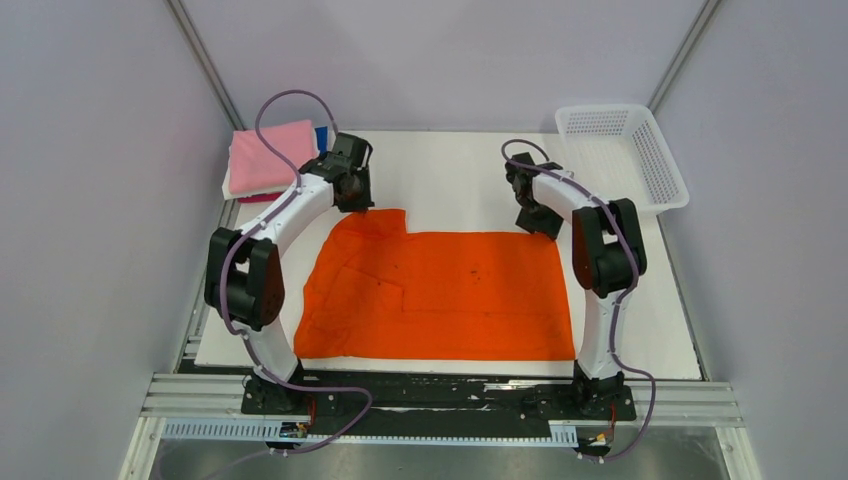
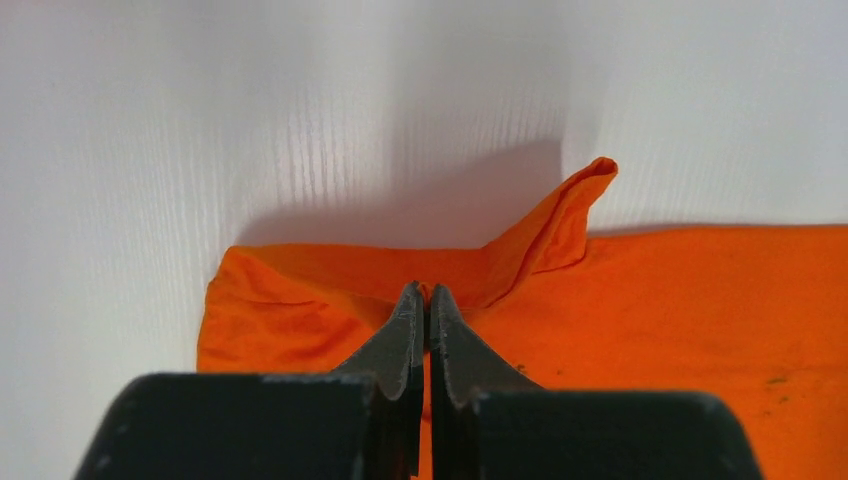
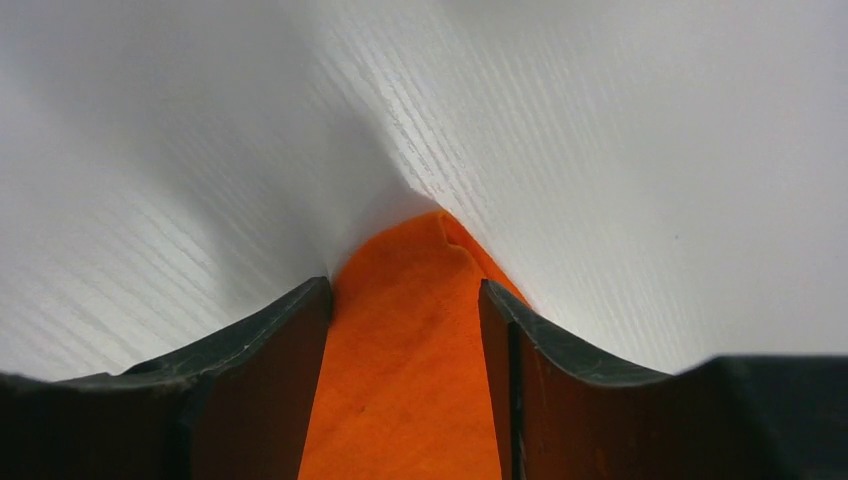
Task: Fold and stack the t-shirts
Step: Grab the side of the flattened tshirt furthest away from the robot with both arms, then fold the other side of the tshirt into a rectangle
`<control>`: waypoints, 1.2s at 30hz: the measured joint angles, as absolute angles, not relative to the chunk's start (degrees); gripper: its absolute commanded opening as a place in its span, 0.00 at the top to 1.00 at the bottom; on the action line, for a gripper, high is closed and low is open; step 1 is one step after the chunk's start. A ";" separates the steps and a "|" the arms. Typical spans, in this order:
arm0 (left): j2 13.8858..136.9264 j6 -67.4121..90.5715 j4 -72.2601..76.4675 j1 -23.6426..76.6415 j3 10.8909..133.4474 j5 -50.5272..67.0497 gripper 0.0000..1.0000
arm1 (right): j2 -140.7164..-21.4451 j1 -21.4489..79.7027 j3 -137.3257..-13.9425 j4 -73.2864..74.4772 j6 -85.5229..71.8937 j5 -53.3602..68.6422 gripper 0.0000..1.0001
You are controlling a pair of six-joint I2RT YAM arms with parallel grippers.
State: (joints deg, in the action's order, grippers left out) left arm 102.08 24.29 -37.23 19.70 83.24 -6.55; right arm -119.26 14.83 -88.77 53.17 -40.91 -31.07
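Note:
A large bright orange t-shirt lies spread flat on the white table. My left gripper is at the shirt's far left corner. In the left wrist view its jaws are shut, pinching the orange cloth, and a fold of cloth stands up to the right. My right gripper is at the far right corner. In the right wrist view it is open, with the shirt's corner lying between the fingers. Folded pink, blue and white tees are stacked at the back left.
A white plastic mesh basket stands at the table's back right corner. Grey walls close in both sides. The aluminium rail holding the arm bases runs along the near edge.

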 measured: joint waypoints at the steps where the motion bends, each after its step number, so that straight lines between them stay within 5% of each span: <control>1: 101.69 24.36 -37.15 19.77 83.05 -6.55 1.00 | -119.09 14.68 -88.40 53.21 -41.10 -31.27 0.47; 16: 98.04 24.77 -36.77 20.23 80.14 -6.46 1.00 | -118.52 13.56 -86.06 51.75 -41.60 -31.68 1.00; 36: 77.21 27.92 -39.00 23.94 64.71 -5.30 1.00 | -93.78 17.78 -66.30 45.84 -38.87 -27.29 1.00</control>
State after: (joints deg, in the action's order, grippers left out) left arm 77.21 27.92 -39.00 23.94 64.71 -5.30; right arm -93.78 17.78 -66.30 45.84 -38.87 -27.29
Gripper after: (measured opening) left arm 0.011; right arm 0.004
